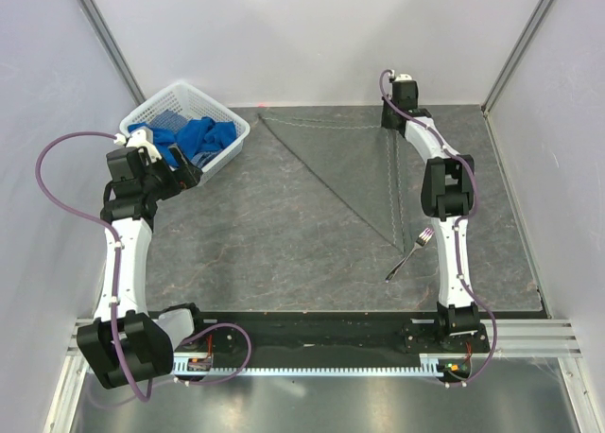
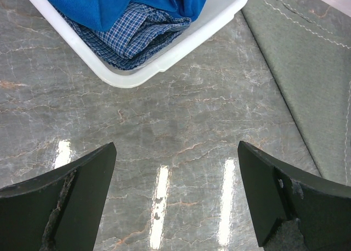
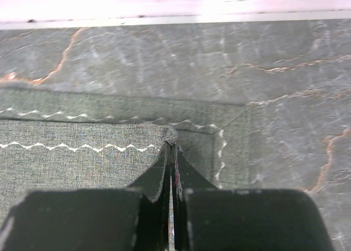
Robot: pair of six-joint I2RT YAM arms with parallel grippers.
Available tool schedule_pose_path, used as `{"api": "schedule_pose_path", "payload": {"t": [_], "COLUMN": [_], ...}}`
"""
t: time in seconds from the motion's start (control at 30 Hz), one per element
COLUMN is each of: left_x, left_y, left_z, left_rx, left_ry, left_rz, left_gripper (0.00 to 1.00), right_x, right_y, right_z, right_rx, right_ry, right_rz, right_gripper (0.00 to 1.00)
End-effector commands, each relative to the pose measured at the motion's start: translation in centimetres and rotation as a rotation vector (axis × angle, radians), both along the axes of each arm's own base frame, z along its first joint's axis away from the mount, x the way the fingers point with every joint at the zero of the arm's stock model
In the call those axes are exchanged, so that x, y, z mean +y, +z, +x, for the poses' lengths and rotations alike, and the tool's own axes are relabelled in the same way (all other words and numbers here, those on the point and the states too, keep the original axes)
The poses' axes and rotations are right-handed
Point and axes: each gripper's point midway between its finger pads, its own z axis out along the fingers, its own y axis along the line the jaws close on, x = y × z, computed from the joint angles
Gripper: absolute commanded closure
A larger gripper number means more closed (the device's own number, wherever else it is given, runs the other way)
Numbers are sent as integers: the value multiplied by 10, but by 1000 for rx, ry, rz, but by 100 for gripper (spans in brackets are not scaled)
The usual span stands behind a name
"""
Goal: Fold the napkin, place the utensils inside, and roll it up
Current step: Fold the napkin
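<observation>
Napkin (image 1: 350, 159), one dark grey cloth, lies folded into a triangle at the far middle of the table (image 1: 265, 253). The right gripper (image 3: 170, 148) is clenched on its far right corner. One fork (image 1: 411, 251) lies just beside its near tip. The left gripper (image 2: 175, 149) hangs released near one white basket (image 1: 230, 123) of blue cloths (image 1: 194, 135).

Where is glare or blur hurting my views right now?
Left wrist: lamp streaks glare on the table under the open left gripper. Right wrist: the wall is blown out; napkin stitching by the right gripper is sharp. Top: even light, napkin low-contrast.
</observation>
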Motion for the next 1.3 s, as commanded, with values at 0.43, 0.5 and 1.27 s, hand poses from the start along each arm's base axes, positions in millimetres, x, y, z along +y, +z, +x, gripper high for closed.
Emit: {"api": "schedule_pose_path", "payload": {"t": [0.43, 0.5, 1.27], "left_x": [3, 2, 1], "left_y": [0, 0, 2], "left_z": [3, 3, 2], "left_rx": [-11, -10, -18], "left_ry": [-22, -24, -28], "left_rz": [38, 38, 38], "left_gripper": [1, 1, 1], "right_x": [-35, -36, -55], "right_y": [30, 34, 82], "right_z": [23, 22, 8], "right_rx": [-112, -115, -164], "right_ry": [-89, -89, -124], "right_rz": [43, 43, 13], "right_gripper": [100, 100, 100]}}
